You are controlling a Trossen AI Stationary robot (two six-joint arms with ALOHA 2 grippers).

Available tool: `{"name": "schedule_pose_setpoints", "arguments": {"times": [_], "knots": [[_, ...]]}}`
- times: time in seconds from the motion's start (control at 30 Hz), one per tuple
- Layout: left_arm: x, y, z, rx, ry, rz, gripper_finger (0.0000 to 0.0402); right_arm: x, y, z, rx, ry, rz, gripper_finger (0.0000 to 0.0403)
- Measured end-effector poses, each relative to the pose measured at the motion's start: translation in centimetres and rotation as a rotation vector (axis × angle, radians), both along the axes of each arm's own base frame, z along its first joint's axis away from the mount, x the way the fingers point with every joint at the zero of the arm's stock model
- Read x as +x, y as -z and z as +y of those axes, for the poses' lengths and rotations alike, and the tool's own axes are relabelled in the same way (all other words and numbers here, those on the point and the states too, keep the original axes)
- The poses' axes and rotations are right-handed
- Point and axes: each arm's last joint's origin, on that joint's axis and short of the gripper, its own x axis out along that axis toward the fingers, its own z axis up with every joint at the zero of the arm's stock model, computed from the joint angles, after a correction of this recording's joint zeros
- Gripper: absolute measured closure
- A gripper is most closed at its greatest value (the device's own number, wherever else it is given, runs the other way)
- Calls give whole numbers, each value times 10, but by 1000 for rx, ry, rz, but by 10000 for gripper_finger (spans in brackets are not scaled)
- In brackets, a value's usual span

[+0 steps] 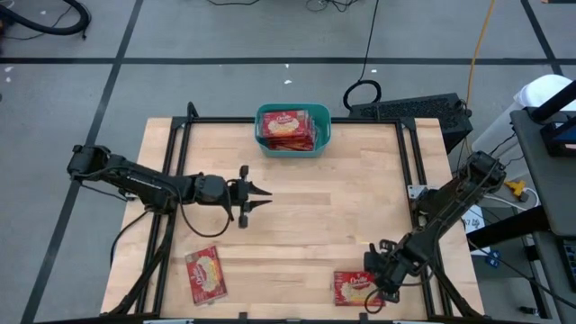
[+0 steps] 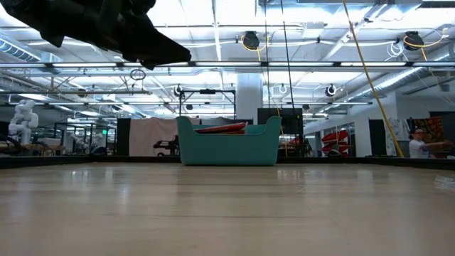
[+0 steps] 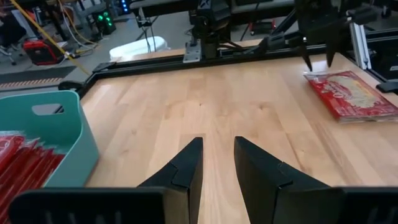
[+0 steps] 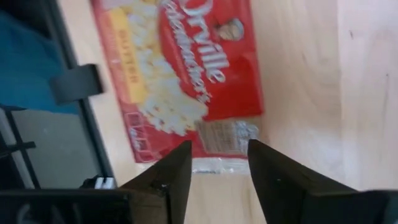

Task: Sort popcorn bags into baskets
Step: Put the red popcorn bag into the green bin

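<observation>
The teal basket [image 1: 322, 135] stands at the table's far edge, and several red popcorn bags [image 1: 290, 128] lie in it. In the low view the basket [image 2: 227, 146] shows a red bag [image 2: 222, 129] above its rim. Two more bags lie flat near the near edge, one on the left [image 1: 205, 274] and one on the right [image 1: 353, 286]. My right gripper [image 4: 219, 149] is open and points down over the right bag's [image 4: 186, 81] end, its fingers apart from it. My left gripper [image 3: 217, 140] is open and hovers level over bare wood left of centre [image 1: 263, 198].
A black frame rail [image 1: 409, 180] runs along the table's right side, close to the right bag, and another [image 1: 175, 171] runs along the left side. The middle of the table is bare wood [image 1: 333, 207]. My left arm's dark body [image 2: 106, 28] hangs in the low view's upper left.
</observation>
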Motion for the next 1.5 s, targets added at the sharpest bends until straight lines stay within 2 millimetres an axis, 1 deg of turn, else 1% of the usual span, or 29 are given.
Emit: {"name": "schedule_pose_setpoints", "arguments": {"times": [0.1,0.27,0.33,0.43,0.53,0.63,0.73,0.83,0.87,0.9,1.0,1.13,1.23,1.33,1.5], "knots": [[0,0,0,0,-1,0,309,-4,5,-1,-26,26,0,224],[0,0,0,1,-1,4,309,-7,12,-3,-40,22,-14,176],[0,1,0,1,-1,7,309,-10,18,-6,-46,20,-9,167],[0,1,0,0,-1,9,309,-13,28,-10,-44,24,-9,170],[0,1,0,-1,-2,11,309,-15,36,-12,-18,26,-30,189],[-1,2,0,3,-1,25,309,-17,41,-15,-13,27,-36,227],[-1,3,0,7,0,30,309,-18,44,-16,-13,39,-36,287],[-1,3,0,7,0,31,309,-17,44,-15,1,47,-43,362],[-1,3,0,7,0,31,309,-17,44,-14,11,47,-51,381],[-1,3,0,8,0,31,309,-15,43,-13,27,46,-64,391],[-1,3,0,8,0,30,309,-12,42,-11,43,73,-99,391],[0,2,0,2,-2,24,309,-6,41,-14,9,168,-168,401],[0,2,0,-13,-6,20,309,1,41,-21,-53,231,-239,402],[0,2,0,-32,-9,22,309,7,41,-28,-92,260,-272,402],[6,10,-3,-98,29,34,309,22,40,-47,-177,320,-327,403]]}}
